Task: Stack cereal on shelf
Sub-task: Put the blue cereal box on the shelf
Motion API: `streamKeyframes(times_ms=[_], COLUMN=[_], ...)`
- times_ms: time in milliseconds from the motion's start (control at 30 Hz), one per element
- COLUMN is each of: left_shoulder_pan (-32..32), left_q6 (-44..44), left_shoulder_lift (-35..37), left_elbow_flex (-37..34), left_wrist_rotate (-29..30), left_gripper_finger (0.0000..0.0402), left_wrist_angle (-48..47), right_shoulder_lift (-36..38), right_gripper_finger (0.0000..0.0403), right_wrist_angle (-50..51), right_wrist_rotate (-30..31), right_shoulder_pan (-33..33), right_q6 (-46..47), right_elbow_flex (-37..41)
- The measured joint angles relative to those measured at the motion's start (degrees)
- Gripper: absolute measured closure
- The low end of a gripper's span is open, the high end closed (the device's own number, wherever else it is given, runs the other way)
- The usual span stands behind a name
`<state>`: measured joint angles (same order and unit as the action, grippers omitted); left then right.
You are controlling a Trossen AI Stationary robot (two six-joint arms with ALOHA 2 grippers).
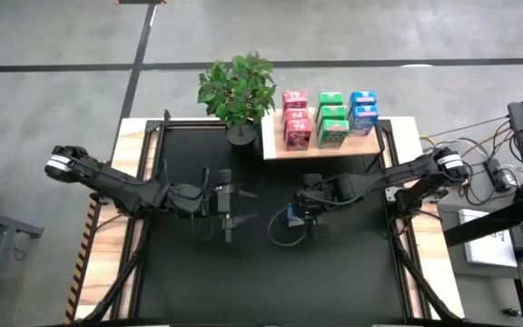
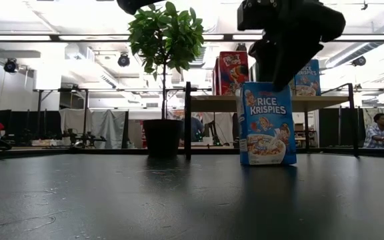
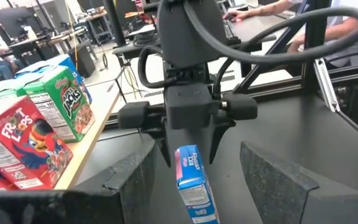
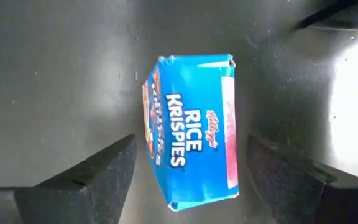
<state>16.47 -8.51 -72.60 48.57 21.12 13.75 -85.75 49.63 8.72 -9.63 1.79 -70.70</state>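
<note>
A blue Rice Krispies cereal box (image 2: 267, 123) stands upright on its bottom on the black table (image 1: 189, 272), right of centre (image 1: 294, 216). My right gripper (image 4: 190, 142) hangs over it, pointing down, open. Its fingers stand on either side of the box's top (image 3: 188, 155) without touching it. My left gripper (image 1: 234, 204) waits open at mid-table, to the left of the box, facing it (image 3: 197, 155). The pale wood shelf (image 1: 370, 145) sits at the far edge. It carries several pink-red (image 1: 296, 118), green (image 1: 331, 118) and blue (image 1: 363, 111) cereal boxes.
A potted plant (image 1: 239, 91) stands at the far edge, just left of the shelf, its pot (image 2: 162, 137) on the table. Black frame posts (image 2: 187, 120) rise beside the shelf. A cable loop (image 1: 280, 238) hangs off the right arm. A person (image 2: 379, 130) sits beyond the table.
</note>
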Motion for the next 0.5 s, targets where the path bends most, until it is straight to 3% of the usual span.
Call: streamKeyframes(times_ms=[500], left_shoulder_pan=[0.0], left_q6=[0.0], left_shoulder_lift=[-0.1], left_elbow_flex=[0.1], left_wrist_rotate=[0.0], left_gripper_finger=[0.0187], left_wrist_angle=[0.0], right_shoulder_lift=[0.1], right_gripper_finger=[0.0233], right_wrist_angle=[-0.2], right_wrist_rotate=[-1.7], right_shoulder_pan=[0.6], right_q6=[-0.5], right_elbow_flex=[0.0])
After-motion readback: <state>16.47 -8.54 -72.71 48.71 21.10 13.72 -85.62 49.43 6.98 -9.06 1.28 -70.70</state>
